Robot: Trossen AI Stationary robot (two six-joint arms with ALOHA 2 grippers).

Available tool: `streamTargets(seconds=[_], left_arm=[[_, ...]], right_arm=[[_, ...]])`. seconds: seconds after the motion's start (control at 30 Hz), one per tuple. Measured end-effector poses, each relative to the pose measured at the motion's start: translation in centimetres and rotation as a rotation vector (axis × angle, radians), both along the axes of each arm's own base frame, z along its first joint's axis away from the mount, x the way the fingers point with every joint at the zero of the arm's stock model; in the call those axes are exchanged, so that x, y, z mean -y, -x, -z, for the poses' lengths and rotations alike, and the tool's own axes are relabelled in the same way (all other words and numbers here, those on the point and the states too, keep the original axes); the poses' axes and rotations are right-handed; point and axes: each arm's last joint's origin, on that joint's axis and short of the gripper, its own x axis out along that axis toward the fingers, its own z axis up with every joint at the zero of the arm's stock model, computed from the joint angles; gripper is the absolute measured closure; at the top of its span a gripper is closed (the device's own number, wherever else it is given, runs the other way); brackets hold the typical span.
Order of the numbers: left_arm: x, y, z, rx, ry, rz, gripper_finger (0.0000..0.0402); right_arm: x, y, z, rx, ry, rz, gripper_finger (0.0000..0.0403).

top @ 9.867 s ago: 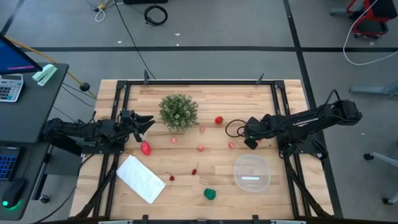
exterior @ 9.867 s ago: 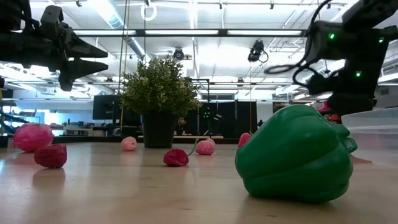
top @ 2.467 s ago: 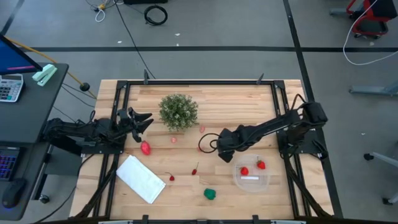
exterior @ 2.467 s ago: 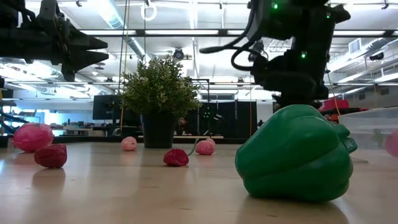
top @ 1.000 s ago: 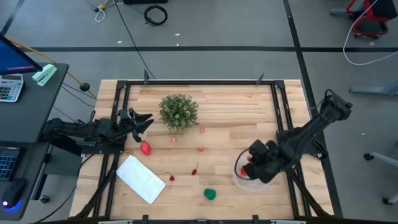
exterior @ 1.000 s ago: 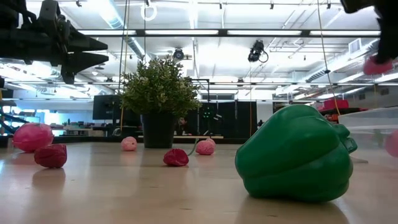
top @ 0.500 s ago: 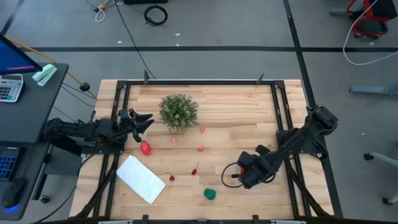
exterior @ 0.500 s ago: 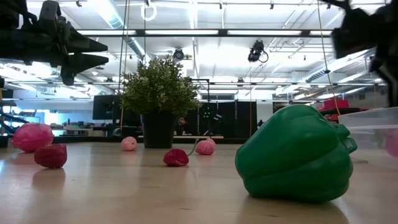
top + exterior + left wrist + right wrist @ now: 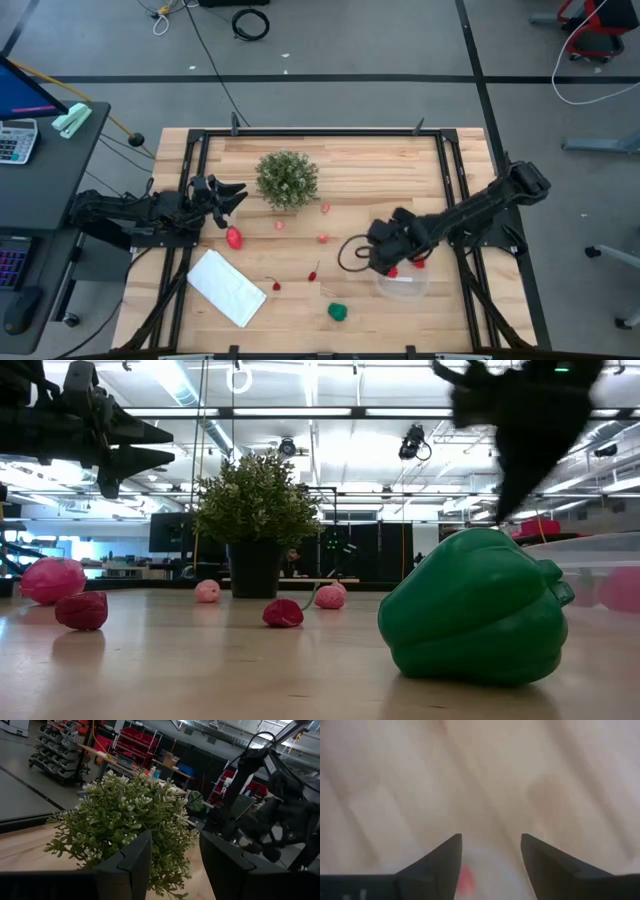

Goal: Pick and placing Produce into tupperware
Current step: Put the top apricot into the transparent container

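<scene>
The clear round tupperware point(image 9: 412, 287) stands at the near right with two red pieces point(image 9: 418, 263) in it. My right gripper point(image 9: 378, 256) hovers open over its left rim, pointing steeply down, nothing between its fingers point(image 9: 490, 855). Loose produce lies on the wood: a green pepper point(image 9: 339, 312) point(image 9: 470, 605), a big red piece point(image 9: 234, 238), pink pieces point(image 9: 323, 238) and small dark red ones point(image 9: 314, 272). My left gripper point(image 9: 236, 193) point(image 9: 172, 860) waits open at the left, level, facing the bushy plant.
A bushy potted plant point(image 9: 287, 180) stands far of centre. A flat white rectangle point(image 9: 227, 288) lies near left. A black frame point(image 9: 320, 132) edges the table. A cable loop point(image 9: 350, 256) hangs beside my right gripper. Bare wood lies at the table's middle and far right.
My right gripper has swung from over the tupperware's middle toward the table's left edge and a little toward the far edge, rolling as it went. The pink piece seen at its fingers in the low view a second ago is no longer there.
</scene>
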Motion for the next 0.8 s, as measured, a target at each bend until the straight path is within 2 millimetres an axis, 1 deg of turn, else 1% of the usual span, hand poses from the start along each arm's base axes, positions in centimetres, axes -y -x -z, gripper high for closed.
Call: streamTargets(seconds=[0.2, 0.27, 0.33, 0.4, 0.5, 0.6, 0.7, 0.8], left_arm=[[0.0, 0.0, 0.0, 0.0, 0.0, 0.0, 0.023], [0.0, 0.0, 0.0, 0.0, 0.0, 0.0, 0.023], [0.0, 0.0, 0.0, -0.001, 0.0, 0.0, 0.023], [0.0, 0.0, 0.0, -0.001, 0.0, 0.0, 0.023], [0.0, 0.0, 0.0, -0.002, -0.001, 0.0, 0.023], [0.0, 0.0, 0.0, -0.002, -0.001, 0.0, 0.023], [0.0, 0.0, 0.0, -0.002, -0.002, 0.0, 0.023], [0.0, 0.0, 0.0, -0.002, -0.002, 0.0, 0.023]], right_arm=[[2.2, -4.3, -1.6, 0.295, 0.04, -0.187, 0.0198], [3.2, -5.5, -1.5, 0.327, 0.068, -0.269, 0.0199], [4.5, -6.4, -1.2, 0.346, 0.081, -0.273, 0.02], [6.1, -7.2, -0.7, 0.368, 0.072, -0.22, 0.02], [8.4, -8.1, 0.7, 0.349, 0.052, -0.139, 0.02], [10.3, -8.7, 2.4, 0.32, 0.038, -0.056, 0.02], [11.7, -9.2, 4.4, 0.279, 0.037, -0.008, 0.0202], [12.5, -9.8, 6.2, 0.267, 0.025, 0.009, 0.0205]])
